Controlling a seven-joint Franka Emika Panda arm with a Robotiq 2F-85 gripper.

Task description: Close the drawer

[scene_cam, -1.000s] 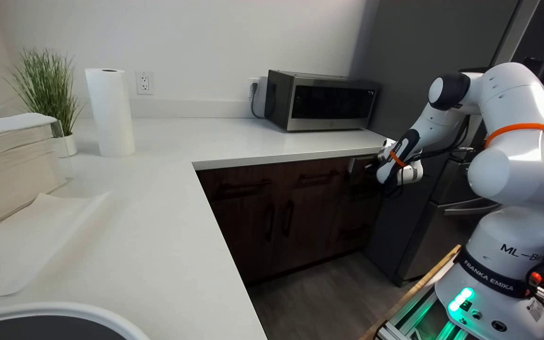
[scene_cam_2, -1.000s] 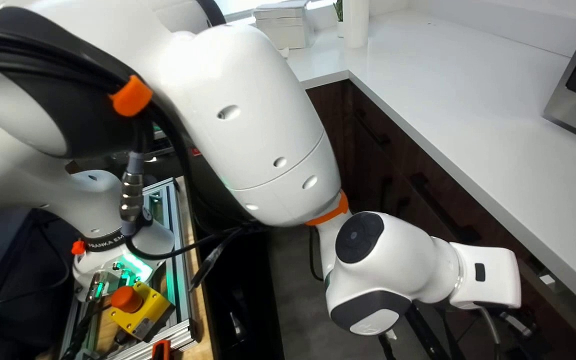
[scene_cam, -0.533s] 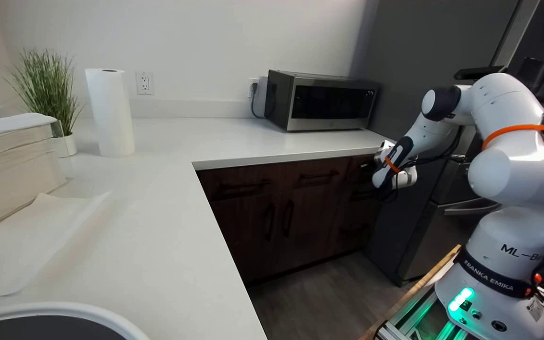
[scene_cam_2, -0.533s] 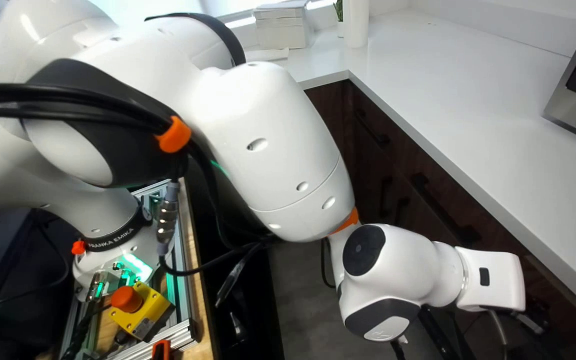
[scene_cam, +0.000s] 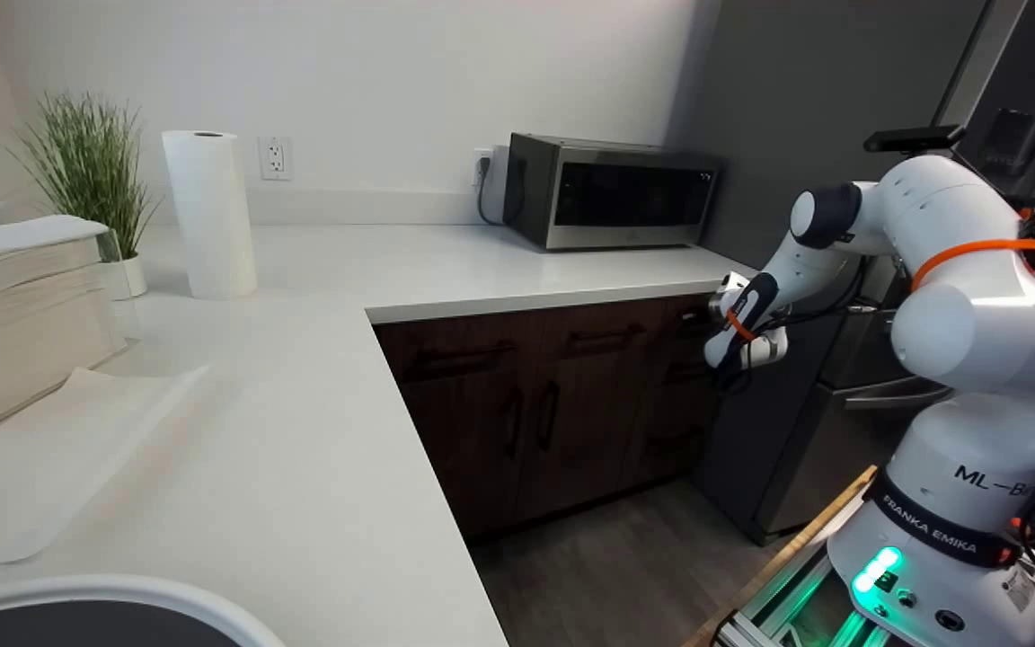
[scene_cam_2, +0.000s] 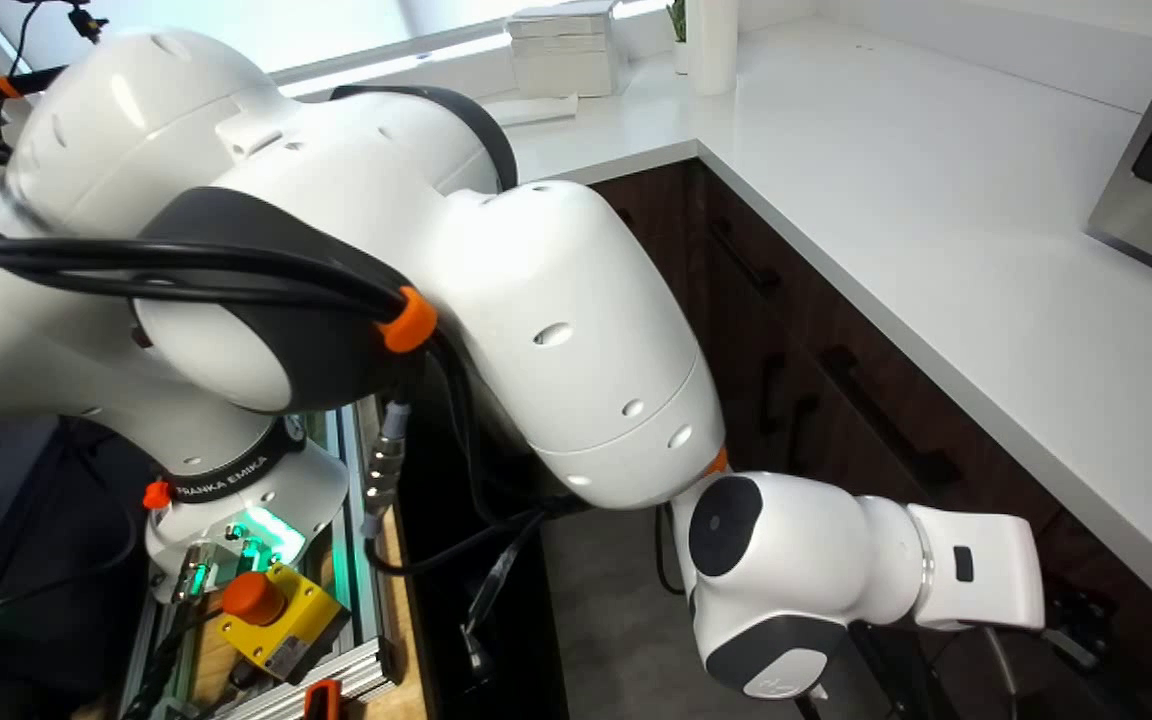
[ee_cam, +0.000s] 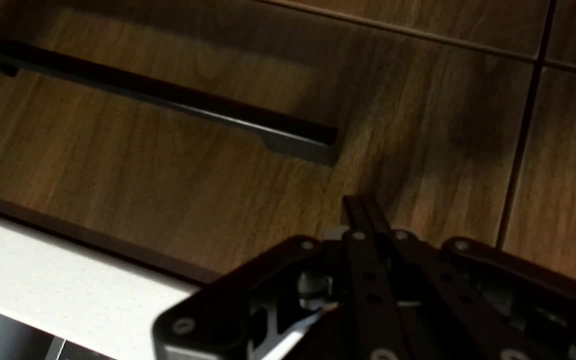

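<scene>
- Under the worktop (ee_cam: 68, 285), the drawer (ee_cam: 218, 165) looks nearly flush.
- Fingers (ee_cam: 354, 215) pressed together, nothing between; handle (ee_cam: 168, 95) at ten o'clock from them, wrist view.
- Any final nudge — gentle, square-on, nearer centre.

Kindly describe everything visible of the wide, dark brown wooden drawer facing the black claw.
The wide, dark brown wooden drawer shows a flat, streaky-grained front with one straight, black, metal-looking bar handle. It appears closed, level with adjoining brown wood fronts across narrow gaps, its inside hidden. It sits beneath the white slab countertop. The black two-fingered claw, shut, points at its face near the handle's end; contact cannot be judged.
</scene>
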